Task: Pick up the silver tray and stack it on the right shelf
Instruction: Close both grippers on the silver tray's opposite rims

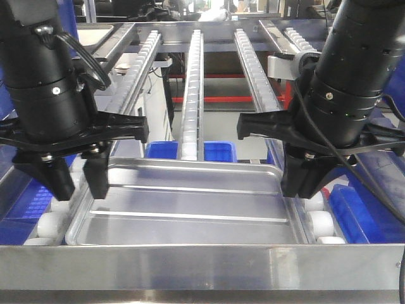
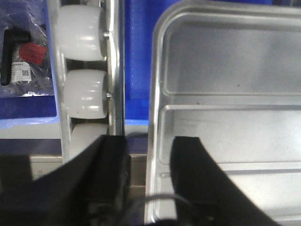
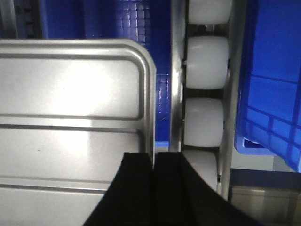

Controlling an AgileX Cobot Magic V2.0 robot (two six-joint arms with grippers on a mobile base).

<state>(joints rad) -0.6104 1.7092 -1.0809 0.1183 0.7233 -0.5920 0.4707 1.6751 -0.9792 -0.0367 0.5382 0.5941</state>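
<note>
Right jaws pinch silver tray [image 1: 190, 209] right rim; left jaws released, straddling left rim. Looks light, stiff, slick: hold rims.

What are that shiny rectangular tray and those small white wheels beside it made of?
The shiny rectangular silver tray looks like polished metal, perhaps steel or aluminium: it mirrors the light. The small white rollers look like smooth plastic, with soft highlights.

Silver tray [image 1: 183, 202] lying flat on the shelf's roller rails [image 1: 193, 95], just behind the steel front bar [image 1: 202, 266]. Left gripper [image 1: 79, 187], fingers apart, straddles the tray's left rim. Right gripper [image 1: 307, 187], fingers close together, meets the right rim. Blue bins [image 1: 190, 151] sit beneath.
</note>
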